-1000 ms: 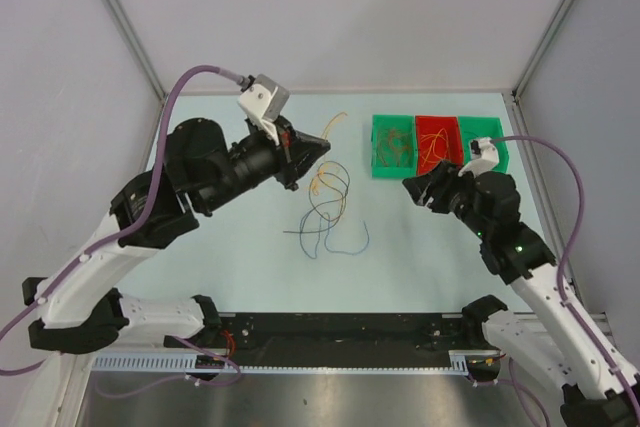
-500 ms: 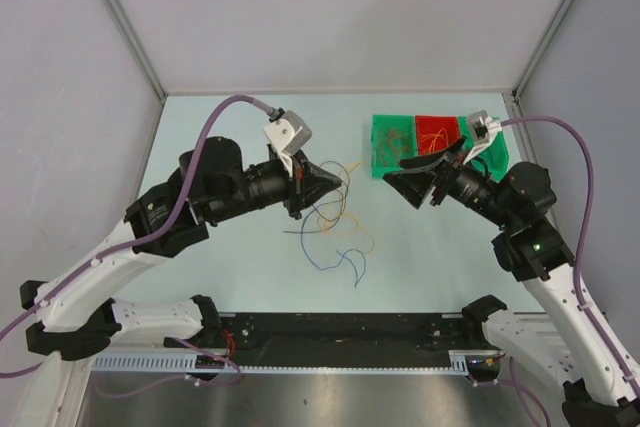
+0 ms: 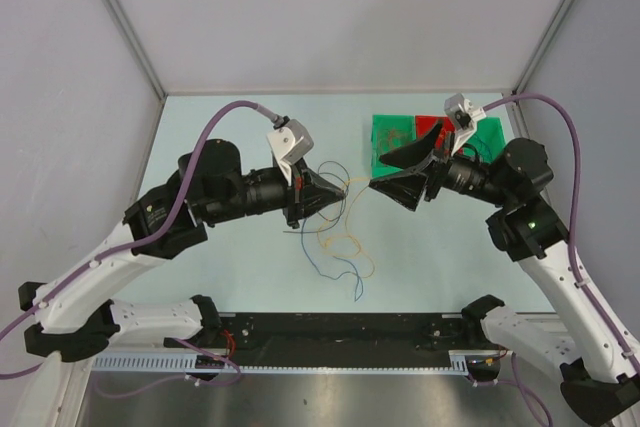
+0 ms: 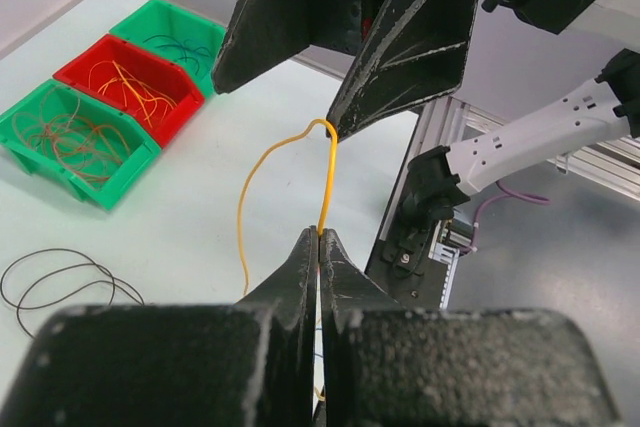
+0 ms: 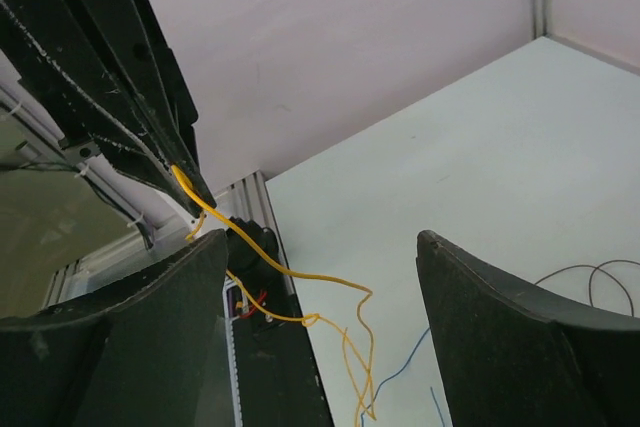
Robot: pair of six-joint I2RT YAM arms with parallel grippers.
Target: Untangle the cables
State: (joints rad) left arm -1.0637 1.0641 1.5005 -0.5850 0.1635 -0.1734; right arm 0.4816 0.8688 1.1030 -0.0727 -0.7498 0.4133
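Surface (image 3: 200, 137) area is pale and walled on three sides, with both arms bolted at its near edge. The left arm (image 3: 150, 227) reaches in from the left and the right arm (image 3: 540, 247) from the right. Their wrists point at each other over the middle of the surface, with the tips near but apart.

The right gripper (image 3: 377, 173) has its fingers spread wide, with nothing between them. In the left wrist view, one fingertip sits just beside the top bend of the raised cable; whether it touches cannot be told.

The left gripper (image 3: 345, 190) has its fingers pressed together, pinching a single orange-yellow cable (image 4: 326, 182) at the very tips.

Three small bins stand in a row at the far right of the surface, side against side. The near green bin (image 4: 55, 169) holds brown cables, the red bin (image 4: 175, 97) holds orange ones, and the far green bin (image 4: 135, 27) holds blue ones. Seen from overhead, the right gripper covers part of the row.

The cables (image 3: 335, 242) lie as a loose heap of thin blue, dark and orange loops on the surface, below the two grippers. The orange-yellow cable rises from the surface to the left gripper, arches above its tips and hangs back down. Separate brown loops (image 4: 60, 282) lie flat on the surface.
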